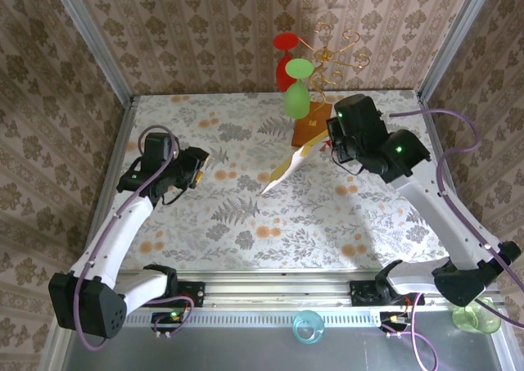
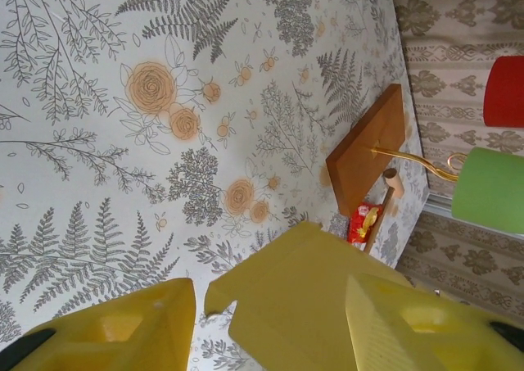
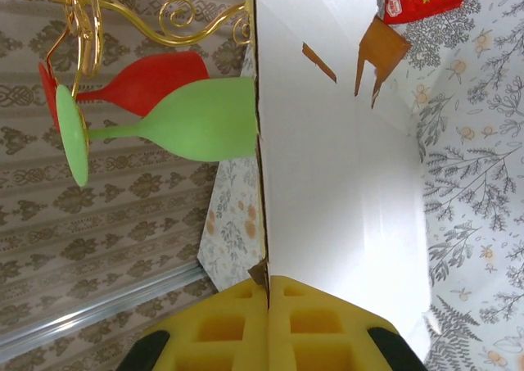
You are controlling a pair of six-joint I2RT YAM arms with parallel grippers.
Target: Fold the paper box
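The paper box [image 1: 285,170] is an unfolded sheet, mustard-yellow outside and white inside, held tilted above the middle of the table. My right gripper [image 1: 332,147] is shut on its far upper edge. In the right wrist view the yellow fingers [image 3: 311,330] pinch that edge, and the white side [image 3: 336,158] stretches away from them. My left gripper [image 1: 203,168] is to the left of the sheet's low corner, apart from it. In the left wrist view its jaws [image 2: 270,285] stand open, with the yellow side of the sheet [image 2: 303,305] ahead between them.
A brown wooden block [image 1: 311,128] bears a gold wire stand [image 1: 336,52] with a green glass [image 1: 296,99] and a red glass [image 1: 286,68] hanging from it. A red-yellow packet [image 2: 366,223] lies by the block. Small cups [image 1: 309,328] [image 1: 476,318] sit at the near edge.
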